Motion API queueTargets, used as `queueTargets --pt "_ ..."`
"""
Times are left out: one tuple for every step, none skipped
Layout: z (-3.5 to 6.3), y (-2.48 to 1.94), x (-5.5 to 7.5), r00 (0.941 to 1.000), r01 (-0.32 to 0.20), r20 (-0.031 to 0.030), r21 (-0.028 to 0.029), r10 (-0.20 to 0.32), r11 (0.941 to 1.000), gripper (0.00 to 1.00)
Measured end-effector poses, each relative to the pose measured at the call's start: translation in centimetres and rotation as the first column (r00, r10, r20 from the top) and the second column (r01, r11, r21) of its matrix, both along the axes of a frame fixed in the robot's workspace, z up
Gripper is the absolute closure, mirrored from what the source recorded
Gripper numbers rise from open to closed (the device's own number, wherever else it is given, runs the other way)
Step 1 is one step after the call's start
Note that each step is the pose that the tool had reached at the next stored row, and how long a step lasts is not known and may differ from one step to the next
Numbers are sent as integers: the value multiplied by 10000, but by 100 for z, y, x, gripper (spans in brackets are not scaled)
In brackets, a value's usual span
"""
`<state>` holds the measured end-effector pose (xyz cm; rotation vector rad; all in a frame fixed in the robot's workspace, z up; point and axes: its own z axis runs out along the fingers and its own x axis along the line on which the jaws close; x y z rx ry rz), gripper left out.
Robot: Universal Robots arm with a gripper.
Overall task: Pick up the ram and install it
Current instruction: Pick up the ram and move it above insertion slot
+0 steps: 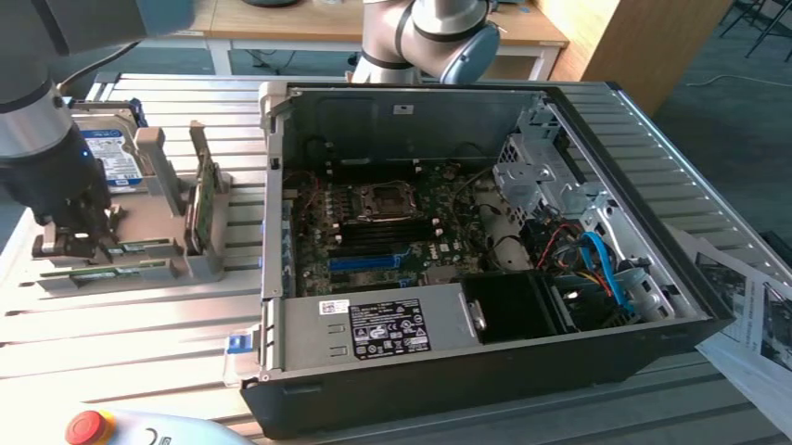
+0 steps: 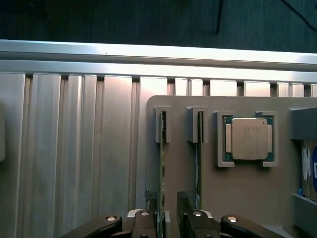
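Ram, a long thin green circuit-board stick point(image 2: 162, 168), stood on edge in a narrow slot of the flat grey plastic holder point(image 2: 237, 193), at the exterior view's left on the ribbed aluminium table point(image 2: 74, 148). The gripper point(image 2: 167, 196) hung low over that slot with its black fingers point(image 2: 151, 198) spread to either side of the board. One finger sat close against it, while a dark gap showed on the other side, so nothing looked pinched yet.

A second green stick point(image 2: 198, 163) stood in the next slot, just beside the other finger. Past it lay the square silver processor chip point(image 2: 246, 138) in its own recess. The boxy silver hard drive with a blue label point(image 1: 109, 153) stood at the holder's far end.

Toward the exterior view's right, the open black computer case point(image 1: 495, 371) showed its green motherboard point(image 1: 384, 222).

The step in hand looked like the grasp. It would go best with the fingers centred on the board's flat faces, closing squarely and gently. The outer finger needed to stay clear of the neighbouring stick, and the board upright in its slot, not levered sideways.
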<state>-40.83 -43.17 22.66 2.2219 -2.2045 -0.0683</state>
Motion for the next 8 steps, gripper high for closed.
queueTargets --pt "-18 0 0 10000 1 0 0 -1 10000 70" --pt "-36 0 0 10000 0 1 0 0 10000 70" --pt "-54 0 0 10000 0 1 0 0 10000 70" --pt "-71 0 0 10000 1 0 0 -1 10000 70" --pt "-89 0 0 10000 0 0 0 0 10000 70" --pt "-109 0 0 10000 0 0 0 0 10000 70" --pt "-126 0 0 10000 0 0 0 0 10000 70" --pt "-143 0 0 10000 0 0 0 0 10000 70"
